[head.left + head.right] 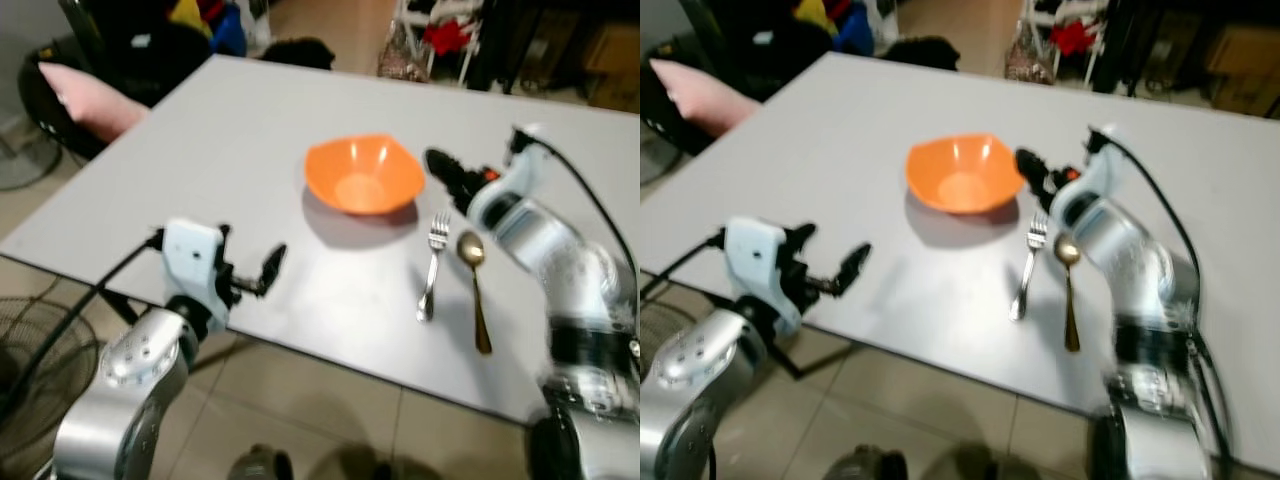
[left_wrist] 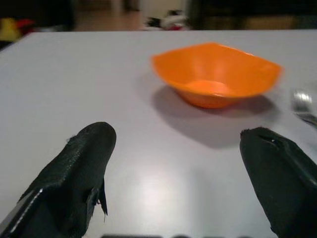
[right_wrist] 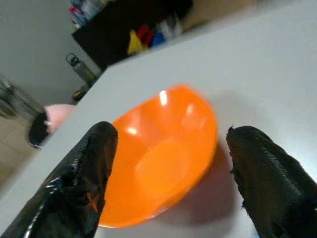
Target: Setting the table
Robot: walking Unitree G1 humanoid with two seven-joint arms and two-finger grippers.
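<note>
An orange bowl (image 1: 362, 175) stands empty near the middle of the grey table (image 1: 230, 130). To its right a silver fork (image 1: 432, 265) and a gold spoon (image 1: 476, 290) lie side by side, handles toward me. My right gripper (image 1: 442, 166) hovers just right of the bowl, beyond the fork's tines. It is open, and in the right wrist view the bowl (image 3: 163, 158) shows between its fingers (image 3: 79, 183). My left gripper (image 1: 250, 258) is open well above the table's front edge, left of the bowl and apart from it, with nothing held (image 2: 178, 163).
A pink cushion (image 1: 85, 100) rests on a dark chair off the table's left corner. A floor fan (image 1: 35, 365) stands at lower left below the table edge. Dark furniture and clutter (image 1: 440, 30) sit past the far end.
</note>
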